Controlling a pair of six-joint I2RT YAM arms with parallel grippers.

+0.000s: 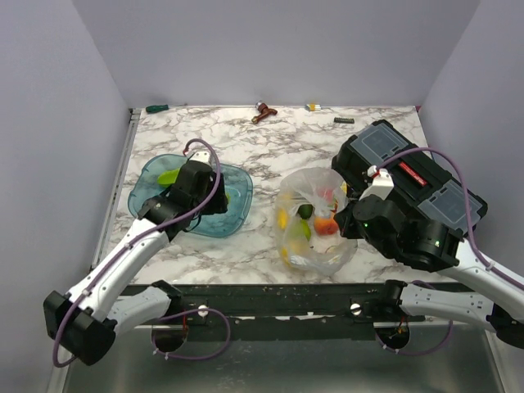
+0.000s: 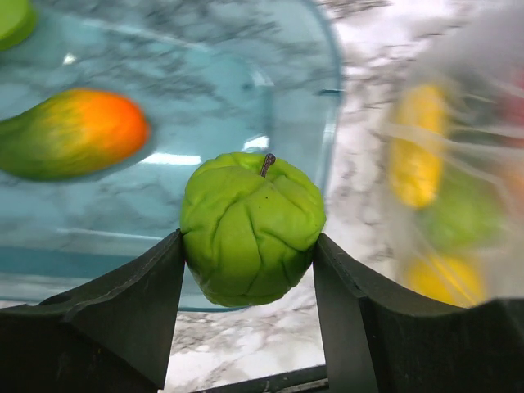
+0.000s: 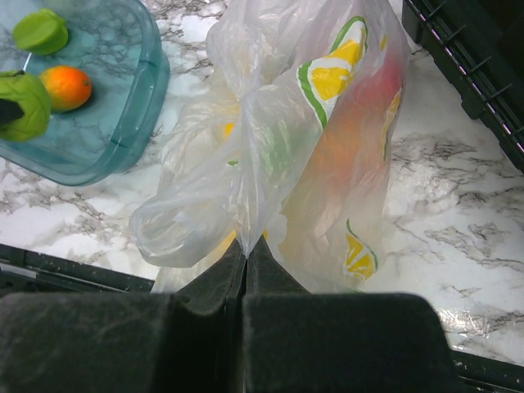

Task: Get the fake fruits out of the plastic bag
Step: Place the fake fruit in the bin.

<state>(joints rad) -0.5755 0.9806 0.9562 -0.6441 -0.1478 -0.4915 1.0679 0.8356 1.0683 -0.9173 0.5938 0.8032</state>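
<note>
A green fake fruit is gripped by the left claw over the teal tray, in which an orange-green fruit and a green piece are already laid. The plastic bag, resting on the bench, is pinched in the closed right claw, and yellow, green and red fruits are seen inside it. The task is judged partly done, with these left to be removed.
</note>
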